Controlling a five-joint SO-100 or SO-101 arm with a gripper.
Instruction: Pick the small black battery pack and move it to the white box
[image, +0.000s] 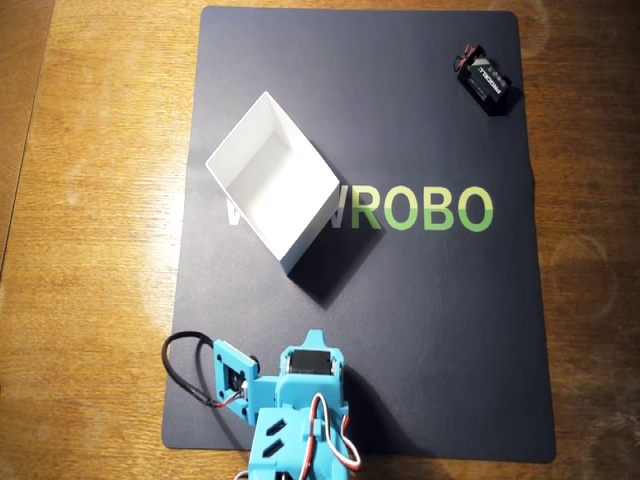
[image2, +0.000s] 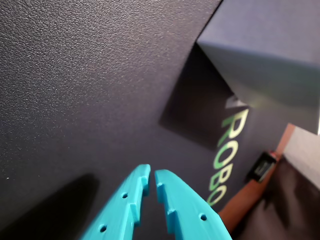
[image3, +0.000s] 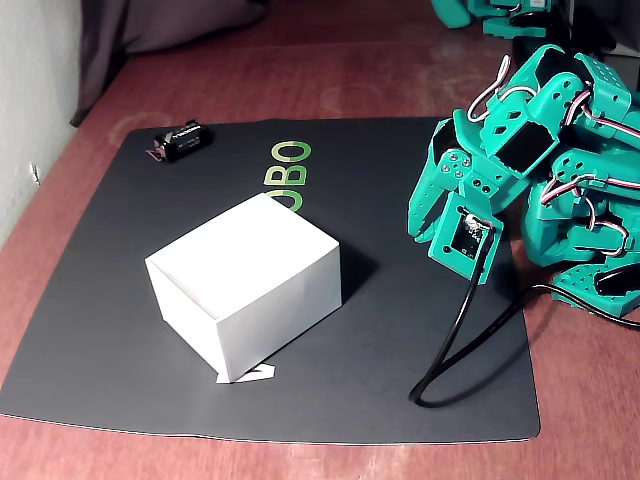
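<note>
In the overhead view the small black battery pack (image: 485, 78) lies upper right on the mat (image: 440, 330), well apart from the closed, empty fingers (image2: 151, 181) at bottom; the white box (image: 273, 183) sits between.

I see the small black battery pack (image: 485, 79) lying flat, upper right overhead; the white box (image: 273, 182) sits open, centre-left.

The arm (image3: 530, 150) sits folded, its tool (image2: 151, 181) nearly closed and empty.
</note>
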